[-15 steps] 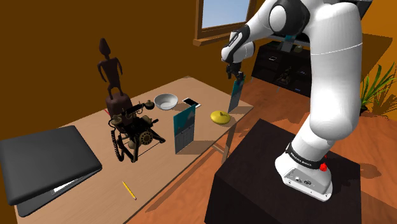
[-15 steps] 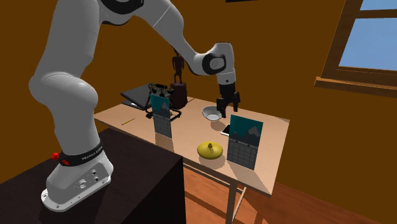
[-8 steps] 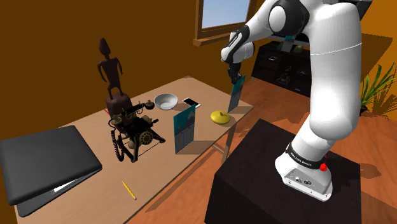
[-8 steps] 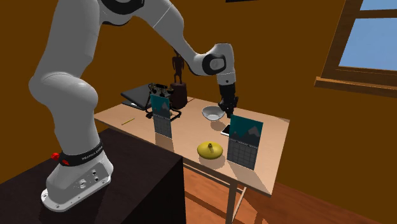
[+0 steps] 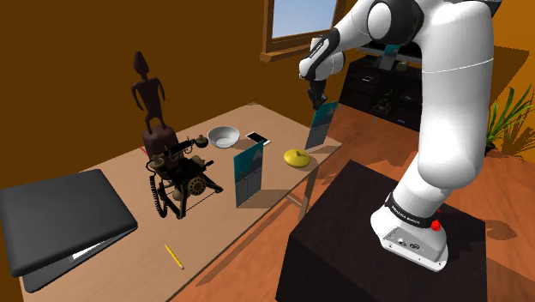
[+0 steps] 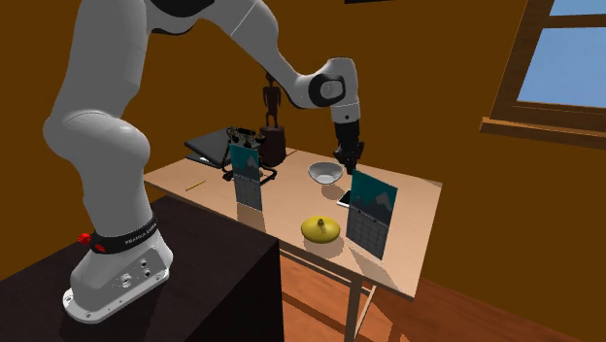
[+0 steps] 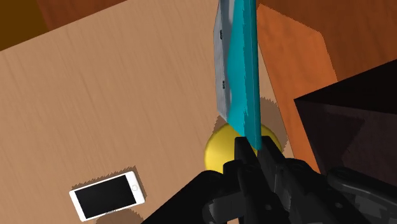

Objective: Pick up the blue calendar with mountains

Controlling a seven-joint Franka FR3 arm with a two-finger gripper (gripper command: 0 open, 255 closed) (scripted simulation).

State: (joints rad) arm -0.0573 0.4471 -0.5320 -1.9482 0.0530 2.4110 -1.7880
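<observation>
Nearest you is the dark stand (image 5: 343,249), set close against the table (image 5: 214,223) so the arm can reach across it. At the table's near end, on the shoulder view's left, a pencil (image 5: 174,256) and a partly open laptop (image 5: 60,214) lie well apart from your work. Farther on, an old rotary telephone (image 5: 180,172) stands just beside a second blue calendar (image 5: 249,173), which is upright on its own. Leave that one alone, since your hand is on the other.

Beyond it sits a yellow rounded object (image 5: 297,157). Just behind that, toward the table's far end on the shoulder view's right, is the blue calendar with mountains (image 6: 369,216). Your gripper (image 7: 256,147) is clamped on its top edge, pinching the thin card from both faces. I judge that edge to be the one place a slim upright card offers a hold.

The calendar is upright in the second exterior view, though the grip probably sits at an upper corner and not mid-edge. I cannot tell whether its lower edge is clear of the wood. A straight lift should miss the yellow object. A smartphone (image 5: 257,138), a white bowl (image 5: 224,135) and a dark carved figure (image 5: 153,99) stand farther off, out of your way.
</observation>
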